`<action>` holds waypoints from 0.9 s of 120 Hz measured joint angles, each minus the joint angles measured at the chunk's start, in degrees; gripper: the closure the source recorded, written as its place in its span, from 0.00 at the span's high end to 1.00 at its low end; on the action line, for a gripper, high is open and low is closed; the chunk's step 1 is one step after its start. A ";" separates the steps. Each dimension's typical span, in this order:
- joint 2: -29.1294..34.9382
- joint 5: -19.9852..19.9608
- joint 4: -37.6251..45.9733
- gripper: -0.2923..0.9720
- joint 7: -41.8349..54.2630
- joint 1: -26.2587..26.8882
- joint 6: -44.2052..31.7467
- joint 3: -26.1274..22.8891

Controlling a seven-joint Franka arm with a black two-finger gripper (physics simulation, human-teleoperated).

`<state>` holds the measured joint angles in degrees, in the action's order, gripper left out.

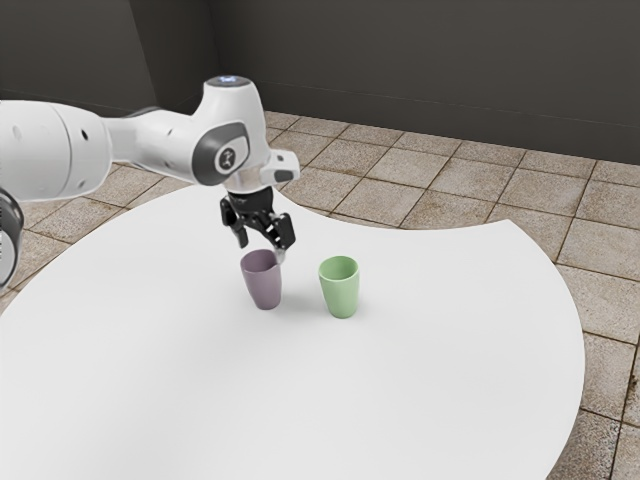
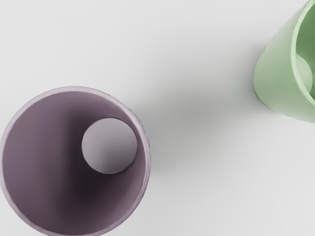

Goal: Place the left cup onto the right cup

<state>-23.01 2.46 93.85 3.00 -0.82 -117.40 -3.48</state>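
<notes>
Stacking has yet to start: my end effector hangs open just above the purple cup, which stands ungrasped on the counter beside the green cup.

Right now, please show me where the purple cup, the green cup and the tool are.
purple cup (image 1: 262, 285), exterior view, outer wall.
green cup (image 1: 339, 290), exterior view, outer wall.
tool (image 1: 263, 246), exterior view, midway between its fingertips.
</notes>
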 joint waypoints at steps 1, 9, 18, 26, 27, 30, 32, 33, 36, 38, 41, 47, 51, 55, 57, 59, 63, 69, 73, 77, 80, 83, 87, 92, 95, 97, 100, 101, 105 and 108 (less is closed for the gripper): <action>-0.07 0.01 -0.04 0.77 -0.01 0.00 -0.01 0.00; -0.81 0.07 -0.64 0.77 -0.08 -0.03 -0.06 -0.02; -1.66 0.12 -1.54 0.77 -0.12 -0.05 -0.11 -0.03; -2.23 0.17 -2.07 0.77 -0.12 -0.11 -0.14 -0.03; -2.28 0.18 -2.15 0.77 -0.12 -0.11 -0.14 -0.03; -2.42 0.19 -2.32 0.77 -0.11 -0.12 -0.15 -0.03; -2.50 0.20 -2.39 0.77 -0.10 -0.13 -0.16 -0.03; -2.55 0.21 -2.42 0.77 -0.10 -0.13 -0.16 -0.03; -2.70 0.22 -2.49 0.77 -0.09 -0.14 -0.17 -0.03; -2.77 0.22 -2.51 0.77 -0.08 -0.14 -0.18 -0.03; -2.87 0.25 -2.55 0.77 -0.06 -0.17 -0.19 -0.03; -3.14 0.28 -2.58 0.77 -0.04 -0.21 -0.21 -0.03; -3.34 0.30 -2.59 0.77 -0.02 -0.22 -0.25 -0.03; -3.50 0.33 -2.59 0.77 -0.01 -0.22 -0.34 -0.03; -3.56 0.34 -2.60 0.77 0.00 -0.23 -0.39 -0.03; -3.62 0.35 -2.62 0.77 0.01 -0.23 -0.44 -0.03; -3.69 0.37 -2.62 0.77 0.02 -0.23 -0.54 -0.03; -3.90 0.40 -2.61 0.77 0.04 -0.23 -0.65 -0.03; -4.13 0.43 -2.64 0.77 0.06 -0.23 -0.72 0.00; -4.36 0.45 -2.66 0.77 0.10 -0.23 -0.77 0.01; -4.53 0.45 -2.67 0.77 0.13 -0.23 -0.82 0.00; -4.67 0.43 -2.67 0.77 0.17 -0.23 -0.86 -0.01; -4.80 0.41 -2.68 0.77 0.21 -0.23 -0.90 -0.02; -4.91 0.40 -2.72 0.77 0.27 -0.23 -0.95 -0.03; -5.04 0.39 -2.97 0.77 0.30 -0.23 -0.97 -0.03; -5.15 0.38 -3.13 0.77 0.32 -0.23 -0.99 -0.02; -5.37 0.38 -3.45 0.77 0.35 -0.23 -1.01 -0.01; -5.48 0.38 -3.61 0.77 0.36 -0.23 -1.01 -0.02; -5.80 0.40 -4.08 0.77 0.39 -0.23 -1.03 -0.02; -6.00 0.40 -4.28 0.77 0.42 -0.23 -1.05 -0.03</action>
<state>-29.00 2.86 89.57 3.42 -1.06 -118.45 -3.51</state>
